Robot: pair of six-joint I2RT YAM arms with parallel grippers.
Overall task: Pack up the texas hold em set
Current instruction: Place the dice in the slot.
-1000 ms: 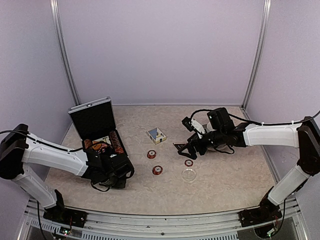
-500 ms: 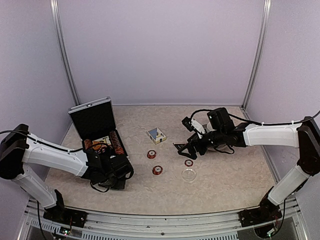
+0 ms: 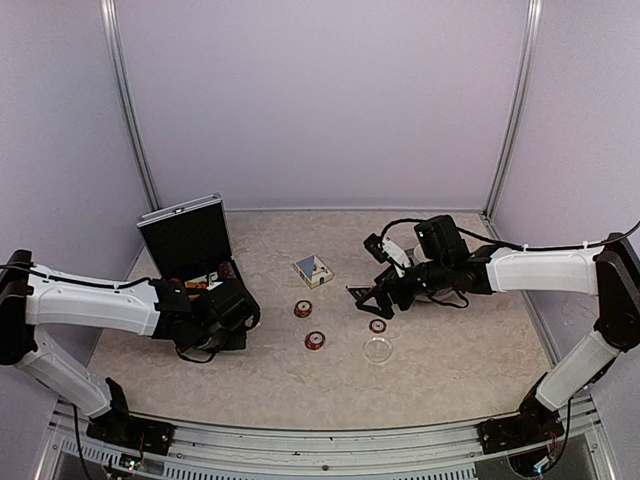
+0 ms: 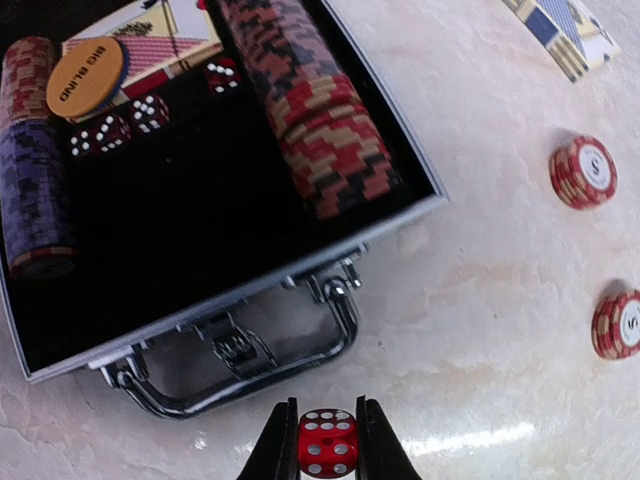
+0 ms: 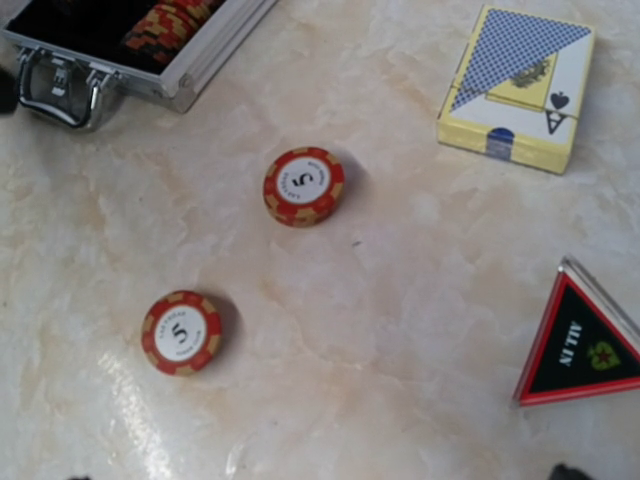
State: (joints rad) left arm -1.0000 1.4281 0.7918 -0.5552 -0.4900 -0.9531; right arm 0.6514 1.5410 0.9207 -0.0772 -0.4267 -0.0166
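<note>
- The left gripper (image 4: pixel 327 440) has drawn back to the front of the briefcase (image 4: pixel 400 215), fingers clamped on a red die (image 4: pixel 327 444).
- Dropping it inside looks next.
- The right gripper (image 3: pixel 378 297) is unmoved near the loose chips (image 5: pixel 303 186); I cannot tell its finger spacing.

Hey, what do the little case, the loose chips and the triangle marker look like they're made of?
Case: bright silver frame with sharp glints, probably aluminium; matte black lining, possibly felt.
Loose chips: matte red-and-cream edges and printed centres, likely clay composite or plastic.
Triangle marker: glossy clear rim over a black face, probably acrylic.
</note>
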